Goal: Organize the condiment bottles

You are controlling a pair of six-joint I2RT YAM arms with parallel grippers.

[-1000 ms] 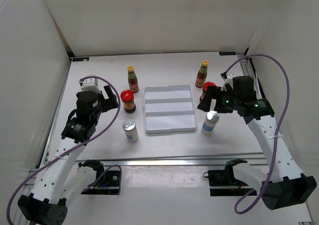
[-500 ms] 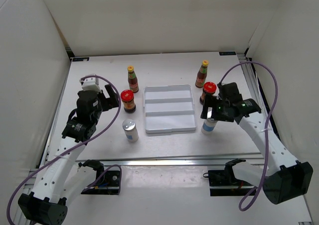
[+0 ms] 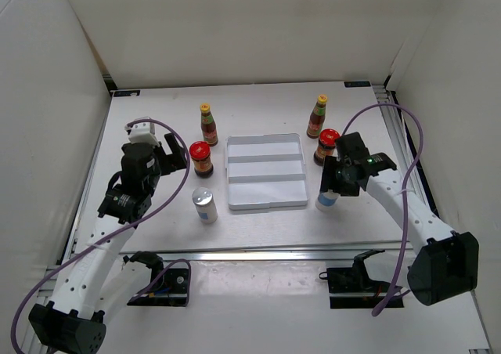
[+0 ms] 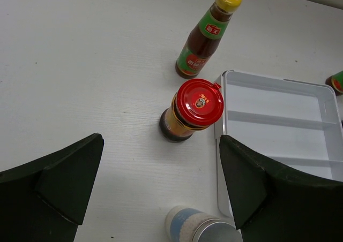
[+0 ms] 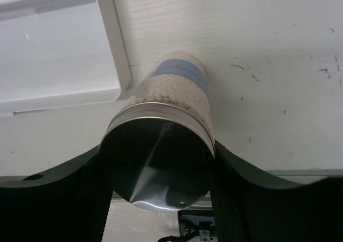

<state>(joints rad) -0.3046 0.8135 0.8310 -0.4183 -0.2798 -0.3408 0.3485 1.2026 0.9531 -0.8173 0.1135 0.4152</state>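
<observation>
Shaker [image 5: 179, 87], pinched at its slick steel top by right gripper [image 5: 159, 173], looks light and rigid; its body seems a surer hold. Left gripper [image 4: 161, 141] gapes.

I see shaker [image 5: 179, 89] w/ blue band, silver top; jar [image 4: 193, 113] w/ red lid, amber body; sauce bottle [image 4: 206, 38] dark red, yellow cap, green label; tray [image 4: 278, 100] & tabletop [image 4: 80, 65] white.

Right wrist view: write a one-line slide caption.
Right gripper clasps a white silver-topped shaker beside the flat white ribbed tray.
</observation>
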